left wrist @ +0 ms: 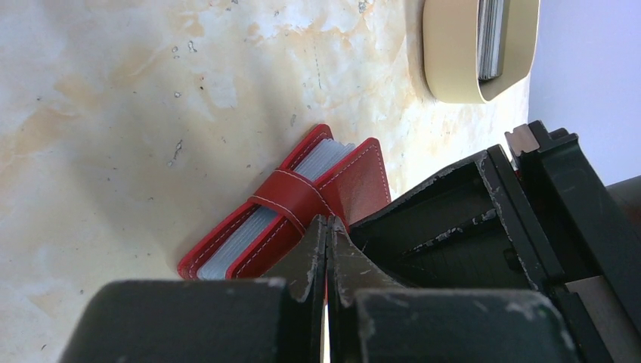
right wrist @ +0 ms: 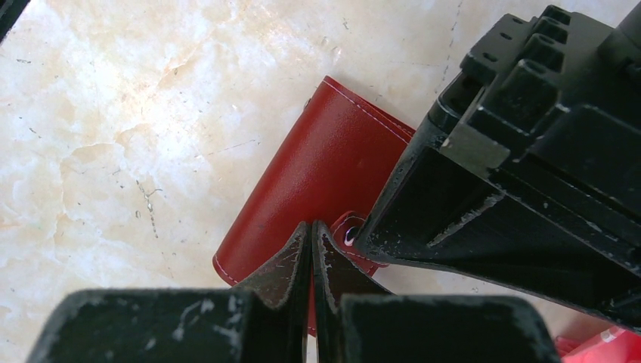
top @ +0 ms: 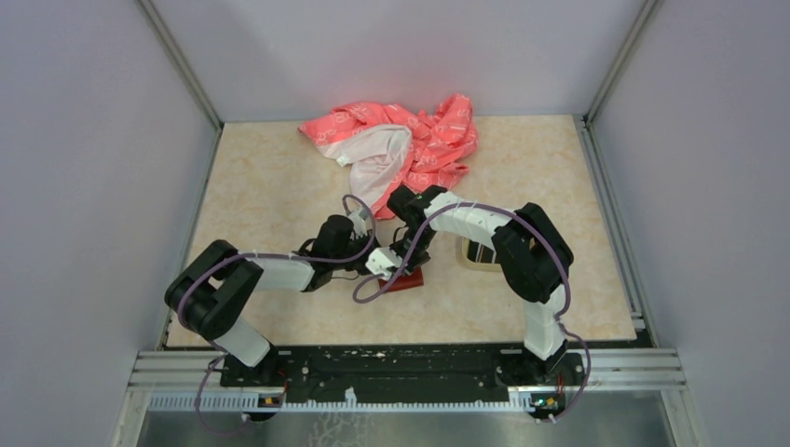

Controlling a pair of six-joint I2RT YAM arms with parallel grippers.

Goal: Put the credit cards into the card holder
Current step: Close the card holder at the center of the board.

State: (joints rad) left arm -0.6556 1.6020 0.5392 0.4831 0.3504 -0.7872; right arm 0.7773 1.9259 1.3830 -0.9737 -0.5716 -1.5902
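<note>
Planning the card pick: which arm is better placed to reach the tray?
Right, probably. The tray with the cards lies right of the holder, partly under the right arm; the left gripper would have to reach past the holder and the right gripper.

Dark red leather folding card holder point(left wrist: 359, 181): white edge stitching, grey-blue inner pockets. Oval plastic tray point(left wrist: 450, 60): plain beige. Thin stacked cards point(left wrist: 491, 34): grey edges. Crumpled fabric cloth point(top: 438, 140): coral-pink, white print, white underside. Marbled tabletop point(top: 279, 186): cream, tan veins.
</note>
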